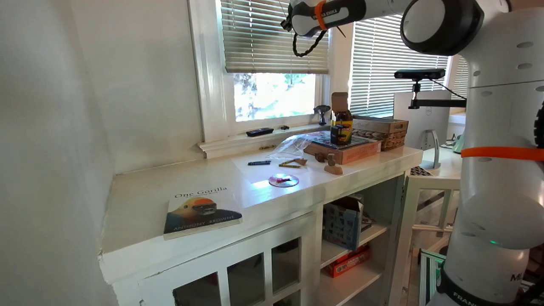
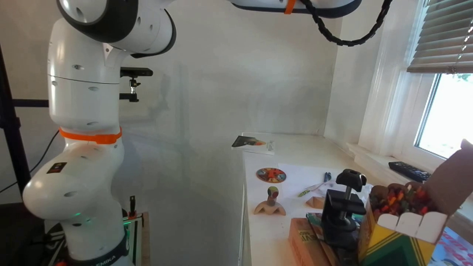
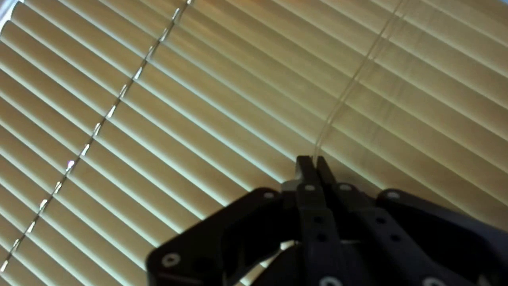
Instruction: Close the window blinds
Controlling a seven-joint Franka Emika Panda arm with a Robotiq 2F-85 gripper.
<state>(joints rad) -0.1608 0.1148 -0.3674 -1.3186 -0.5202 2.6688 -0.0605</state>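
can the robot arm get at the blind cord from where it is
Yes, very likely: in the wrist view the cord runs into the tip of the closed gripper and appears pinched there. Nothing seems to block it; the blinds hang behind.

In an exterior view, a book (image 1: 203, 210) lies at the near left of the white counter (image 1: 140, 191), with a disc (image 1: 284, 180) to its right. Farther right, a flat box (image 1: 361, 152) sits just beside a woven basket (image 1: 393, 139); a black remote (image 1: 259, 132) rests on the far windowsill (image 1: 221, 144).
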